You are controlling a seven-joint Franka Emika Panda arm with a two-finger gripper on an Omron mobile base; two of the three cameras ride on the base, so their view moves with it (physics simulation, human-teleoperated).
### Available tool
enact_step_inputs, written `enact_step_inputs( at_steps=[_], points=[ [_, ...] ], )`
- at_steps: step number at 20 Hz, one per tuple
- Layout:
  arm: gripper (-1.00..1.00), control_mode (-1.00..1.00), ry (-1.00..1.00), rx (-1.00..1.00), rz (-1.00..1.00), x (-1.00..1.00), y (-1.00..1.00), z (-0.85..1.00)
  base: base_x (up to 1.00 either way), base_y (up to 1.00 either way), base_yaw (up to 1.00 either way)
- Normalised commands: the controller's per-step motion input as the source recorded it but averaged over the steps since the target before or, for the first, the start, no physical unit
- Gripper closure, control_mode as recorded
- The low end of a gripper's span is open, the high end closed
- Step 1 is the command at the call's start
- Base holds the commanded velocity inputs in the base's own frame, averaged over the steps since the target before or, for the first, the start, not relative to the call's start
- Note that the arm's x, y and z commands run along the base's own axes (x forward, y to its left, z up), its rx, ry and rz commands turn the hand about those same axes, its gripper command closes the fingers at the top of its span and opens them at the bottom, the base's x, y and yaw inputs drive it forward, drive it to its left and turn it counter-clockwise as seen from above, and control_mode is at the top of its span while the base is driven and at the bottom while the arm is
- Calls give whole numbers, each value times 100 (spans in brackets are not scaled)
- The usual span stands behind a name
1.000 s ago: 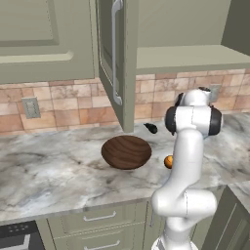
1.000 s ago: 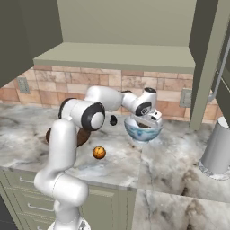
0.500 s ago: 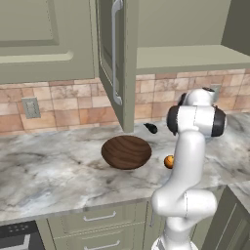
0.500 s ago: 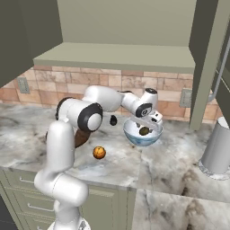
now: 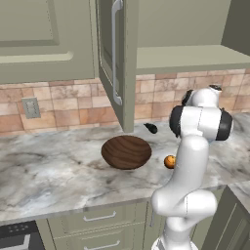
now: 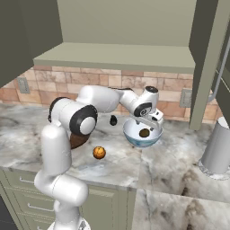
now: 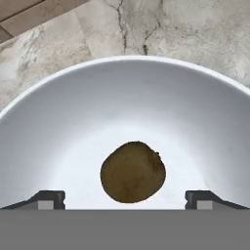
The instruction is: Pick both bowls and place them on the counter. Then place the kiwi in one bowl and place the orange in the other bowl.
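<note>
The white bowl with blue pattern (image 6: 134,139) stands on the marble counter (image 6: 170,167), and the kiwi (image 6: 144,133) lies loose in its bottom. My gripper (image 6: 151,122) hovers just above that bowl, open, with nothing between its fingers. In the hand view the kiwi (image 7: 133,172) rests on the bowl's white inside (image 7: 73,122), with the gripper (image 7: 125,201) spread wide on either side of it. The dark brown wooden bowl (image 5: 126,151) sits on the counter (image 5: 49,176) to the left. The orange (image 5: 169,161) lies on the marble beside it, near the front edge (image 6: 99,152).
A small black glossy pointed thing (image 5: 151,128) lies near the tiled back wall (image 6: 113,120). A steel cylinder (image 6: 218,148) stands at the right of the counter. An open cabinet door (image 5: 114,58) hangs above the wooden bowl. My arm hides part of the wooden bowl (image 6: 80,142).
The jaws have spread wide and let go of the kiwi, which now lies in the bottom of the white bowl. The orange and the wooden bowl have not moved.
</note>
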Motion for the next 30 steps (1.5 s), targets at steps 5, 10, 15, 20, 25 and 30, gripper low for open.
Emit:
enact_step_inputs(
  at_steps=[5,10,15,20,25,30],
  points=[
    [-100,-100,-18,0,0,-43,1,36,0,0,0],
    [-100,-100,-21,0,0,-51,13,18,0,0,0],
    [-100,-100,-19,0,3,-53,11,30,0,0,0],
    [-100,-100,-13,-2,9,-52,14,41,0,0,0],
    [-100,-100,-9,-3,10,-60,24,30,0,0,0],
    [-100,-100,1,-9,5,-51,37,34,0,0,0]
  ],
)
